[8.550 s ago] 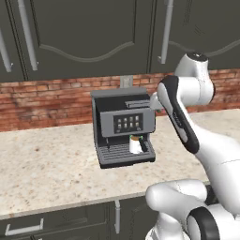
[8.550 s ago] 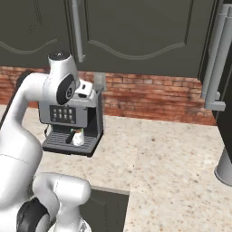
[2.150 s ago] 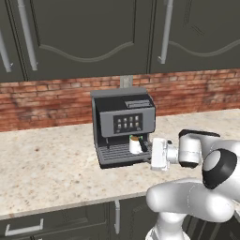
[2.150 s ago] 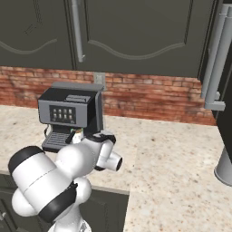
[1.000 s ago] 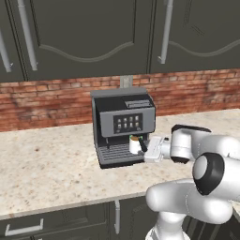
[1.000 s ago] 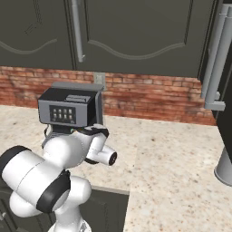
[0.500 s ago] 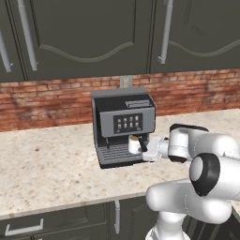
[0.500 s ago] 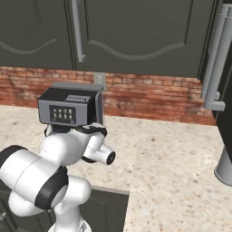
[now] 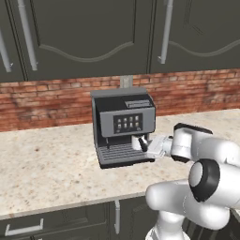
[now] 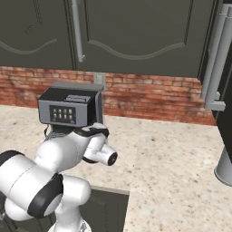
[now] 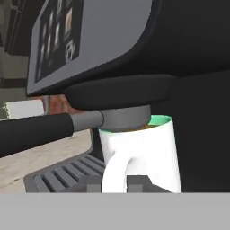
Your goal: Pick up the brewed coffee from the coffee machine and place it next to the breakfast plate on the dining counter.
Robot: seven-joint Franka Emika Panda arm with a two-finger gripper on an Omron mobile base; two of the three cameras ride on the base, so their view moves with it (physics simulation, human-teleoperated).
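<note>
Gripping the Mug Handle Under the Spout

Closing in from wide apart a second ago, the white arm's two-finger pincer is now clenched on the looped side handle of the small white ceramic mug with the green-tinted rim. In the hand view, its dark tips sit either side of that handle at the bottom edge. That suggests the grasp step is done and the lift off the tray has begun, though whether the hold is firm cannot be judged.

The mug is held just above the slatted drip tray of the boxy dark grey espresso machine, right under the round dark brew head, whose long black handle sticks out to one side. Clearance above the rim looks slight, so I would expect the mug to come out sideways before rising further.

From the left base view the mug is a small white patch beside the pincer, partly masked by the hand. The machine rests on a light speckled stone countertop against a red brick wall.

The coffee shows only as a thin brown sliver at the rim. From the right base view the arm's white bulk covers the tray and mug.
</note>
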